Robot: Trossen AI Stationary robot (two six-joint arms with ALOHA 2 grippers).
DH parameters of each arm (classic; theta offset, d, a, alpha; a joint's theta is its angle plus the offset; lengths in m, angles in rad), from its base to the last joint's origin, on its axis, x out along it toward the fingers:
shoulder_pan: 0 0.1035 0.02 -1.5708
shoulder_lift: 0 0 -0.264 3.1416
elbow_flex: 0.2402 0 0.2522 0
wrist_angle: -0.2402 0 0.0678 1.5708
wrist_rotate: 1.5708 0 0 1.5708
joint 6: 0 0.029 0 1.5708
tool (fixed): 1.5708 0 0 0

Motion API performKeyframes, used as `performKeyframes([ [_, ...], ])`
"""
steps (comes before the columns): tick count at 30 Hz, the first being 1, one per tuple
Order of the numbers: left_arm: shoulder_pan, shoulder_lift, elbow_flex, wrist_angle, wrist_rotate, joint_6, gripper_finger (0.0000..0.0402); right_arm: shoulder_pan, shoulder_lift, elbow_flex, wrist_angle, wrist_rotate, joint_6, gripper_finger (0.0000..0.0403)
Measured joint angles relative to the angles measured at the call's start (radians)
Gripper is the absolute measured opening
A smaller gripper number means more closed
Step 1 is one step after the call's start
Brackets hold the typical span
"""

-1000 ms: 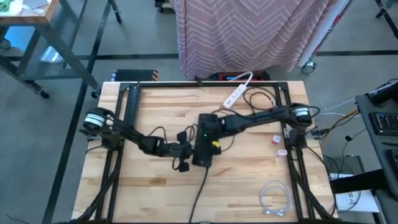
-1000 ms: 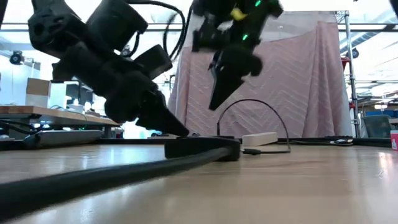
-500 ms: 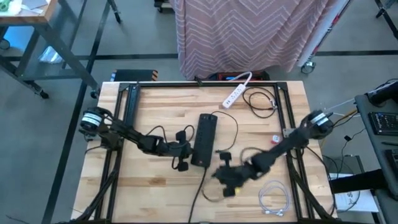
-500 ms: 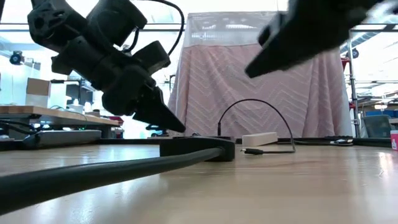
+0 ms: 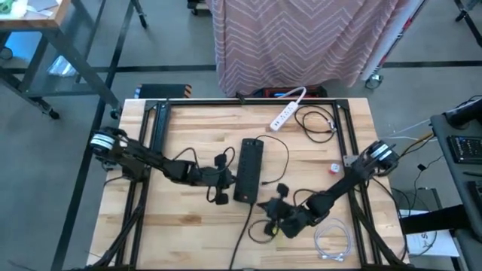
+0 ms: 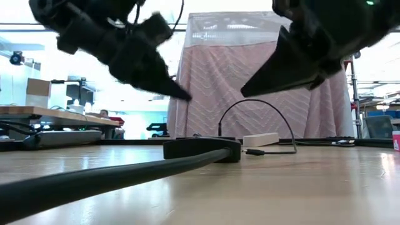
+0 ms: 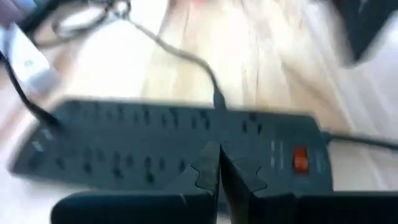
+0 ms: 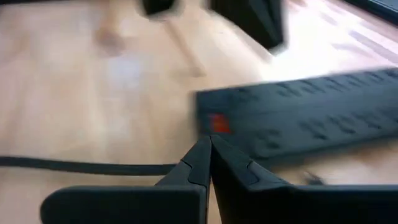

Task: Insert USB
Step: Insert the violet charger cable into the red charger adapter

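While both arms sit low over wooden table (image 5: 173,226), nothing held by either. Black power strip (image 5: 249,169) flat mid-table, long axis running near-to-far, its cord trailing off toward near edge. White power strip (image 5: 283,114) near far edge. Thin black cable (image 5: 316,120) looped just beside white strip, by far-right corner; USB lead looks to be the other one, plugged in at black strip's far end and curving along its right side, connector too small to confirm. Coiled white cable (image 5: 331,241) at near-right corner.

Left gripper (image 5: 226,179) raised clear above left long side of black strip, fingers pinched together, pointing across its axis; wrist view puts strip broadside ahead, red switch (image 7: 300,158) off to one side. Right gripper (image 5: 273,218) near strip's near end, by cord, fingers also pressed together, empty.

Judgement: USB lead lies just right of black strip; rt arm's side, so rt nearer by base. Needs jaws parted before any pickup.
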Motion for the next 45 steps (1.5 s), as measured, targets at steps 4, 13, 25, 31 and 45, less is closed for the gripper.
performKeyframes([
  [4,0.031,-0.107,0.043,-0.074,0.0,0.059,0.0,-0.038,-0.134,0.023,-0.293,-0.063,0.066,0.0001],
  [13,0.068,-0.278,0.065,-0.115,-0.001,0.141,0.0,-0.132,-0.38,0.034,-0.711,-0.262,0.12,0.0067],
  [25,0.068,-0.291,0.043,-0.204,-0.002,0.137,0.0002,-0.199,-0.448,0.026,-1.112,-0.709,0.103,0.0185],
  [31,0.068,-0.297,0.039,-0.209,-0.002,0.143,0.0005,-0.126,-0.38,0.025,-1.041,-0.808,0.023,0.0197],
  [45,0.07,-0.3,0.033,-0.214,-0.009,0.143,0.0004,-0.045,-0.254,0.027,-0.97,-0.816,0.137,0.0196],
])
